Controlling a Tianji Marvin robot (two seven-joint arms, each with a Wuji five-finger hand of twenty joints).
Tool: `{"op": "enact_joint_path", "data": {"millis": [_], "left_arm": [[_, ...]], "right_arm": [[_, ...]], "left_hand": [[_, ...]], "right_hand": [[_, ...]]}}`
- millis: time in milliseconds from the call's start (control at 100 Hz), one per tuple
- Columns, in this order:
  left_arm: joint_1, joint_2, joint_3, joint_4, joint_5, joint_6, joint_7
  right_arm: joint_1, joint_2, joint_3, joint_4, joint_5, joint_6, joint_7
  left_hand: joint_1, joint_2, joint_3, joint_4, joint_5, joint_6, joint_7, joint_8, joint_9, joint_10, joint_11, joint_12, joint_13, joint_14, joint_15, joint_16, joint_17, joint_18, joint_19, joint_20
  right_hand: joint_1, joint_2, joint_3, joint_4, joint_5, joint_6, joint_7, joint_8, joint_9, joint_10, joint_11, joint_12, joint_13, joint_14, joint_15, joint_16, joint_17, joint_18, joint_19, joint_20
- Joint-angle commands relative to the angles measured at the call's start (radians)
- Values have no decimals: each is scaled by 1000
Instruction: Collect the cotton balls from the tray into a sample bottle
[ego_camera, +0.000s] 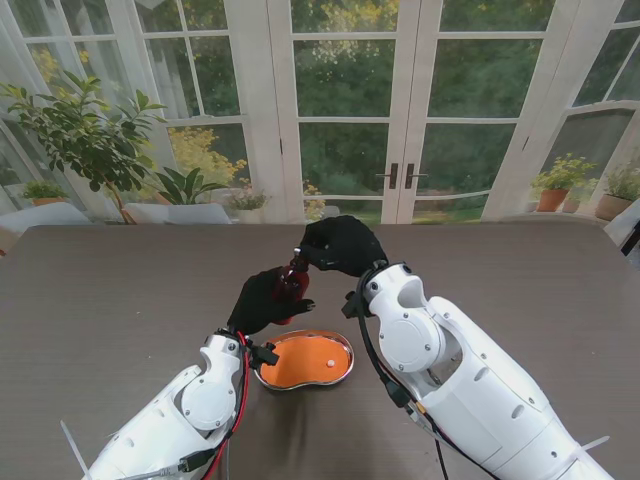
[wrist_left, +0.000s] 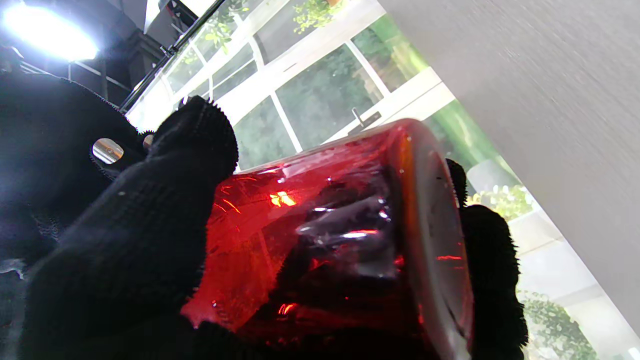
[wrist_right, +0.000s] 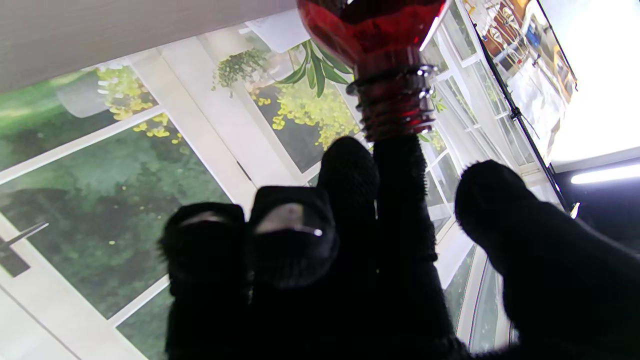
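One red sample bottle (ego_camera: 291, 283) is gripped by the left hand (ego_camera: 266, 298) above the counter's (ego_camera: 120, 300) middle. The right hand (ego_camera: 341, 245) is held at its uncapped neck, its grasp unclear. One tray (ego_camera: 340, 345) is seen; no writing is legible.

Table (ego_camera: 110, 290): grey-brown woven top, spanning the whole width of the stand view.
French doors (ego_camera: 400, 110): white frames, standing shut behind the table's far edge, two dark lever handles (ego_camera: 400, 176) sitting side by side at the centre.
Leafy potted tree (ego_camera: 85, 135): growing at the far left, in front of the glass.
White planter (ego_camera: 185, 212): sitting beside the tree, broad green leaves rising from it.
Terracotta pot (ego_camera: 552, 198): standing at the far right, carrying a green shrub.
Garden (ego_camera: 480, 80): dense green foliage showing through the panes.
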Motion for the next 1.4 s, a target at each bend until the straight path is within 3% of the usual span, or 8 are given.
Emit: {"op": "enact_joint_path", "data": {"millis": [0, 640, 1180, 1260, 1390], "left_arm": [[-2, -6, -2, -3, 2, -3, -14], [-3, -2, -9, -7, 24, -17, -10], [4, 0, -14, -16, 30, -20, -8], [5, 1, -15, -20, 31, -19, -8], [7, 2, -17, -25, 35, -20, -9]], "right_arm": [[-6, 0, -3, -10, 2, -8, 21], [-37, 12, 41, -57, -16, -7, 34], [-11, 8, 1, -25, -12, -23, 40], [-10, 11, 2, -24, -11, -23, 52], [-7, 18, 1, -22, -17, -30, 75]], "left_hand": [[154, 173, 179, 9, 130, -282, 109, 9, 77, -132, -9, -5, -3, -24, 12, 12, -43, -53, -31, -3], [152, 175, 179, 8, 130, -282, 107, 7, 76, -134, -10, -8, -3, -24, 12, 12, -43, -55, -30, -4], [151, 176, 177, 8, 131, -284, 107, 7, 77, -137, -8, -9, -2, -26, 12, 11, -42, -56, -29, -5], [152, 177, 177, 8, 130, -284, 107, 8, 76, -136, -9, -9, -2, -27, 13, 12, -42, -56, -29, -5], [152, 176, 176, 8, 131, -285, 108, 8, 76, -136, -9, -9, -3, -26, 12, 11, -42, -56, -29, -6]], "right_hand": [[-28, 17, -10, 37, -11, 11, -4, 30, -6, 15, -8, -12, 31, 5, 2, -13, -2, 30, 44, 12], [-57, 51, -23, 55, -13, 6, -32, 48, -15, 17, -17, -15, 32, 10, -18, -18, -9, 32, 38, 13], [-64, 63, -27, 57, -35, 3, -48, 56, -19, 18, -18, -15, 33, 6, -19, -16, -12, 29, 37, 12], [-72, 79, -30, 62, -38, 6, -54, 58, -20, 19, -18, -15, 32, 11, -19, -16, -12, 30, 37, 12], [-112, 132, -53, 113, -28, 11, -88, 92, -30, 20, -21, -15, 32, 12, -24, -19, -16, 29, 36, 13]]}}
